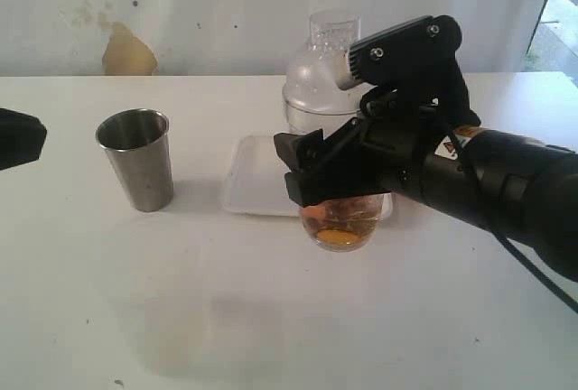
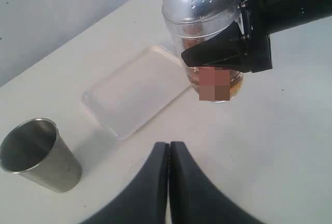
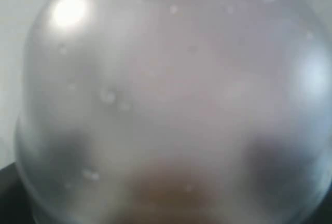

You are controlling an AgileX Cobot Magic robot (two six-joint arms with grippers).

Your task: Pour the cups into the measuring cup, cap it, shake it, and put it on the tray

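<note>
My right gripper [image 1: 339,178] is shut on the clear measuring cup [image 1: 341,227], which holds amber liquid at its bottom. A misty domed cap [image 1: 318,78] sits on top of it, and this cap [image 3: 166,79] fills the right wrist view. The cup is just off the front right corner of the white tray [image 1: 257,178]; I cannot tell whether it touches the table. The steel tumbler [image 1: 137,160] stands upright at the left, also seen as the steel tumbler [image 2: 36,154] in the left wrist view. My left gripper [image 2: 169,149] is shut and empty, at the far left [image 1: 16,137]. The wooden cup is out of view.
The tray [image 2: 135,92] lies flat with nothing on it. The right arm [image 1: 506,191] stretches in from the right over the white table [image 1: 271,327]. A wall runs behind the table's far edge.
</note>
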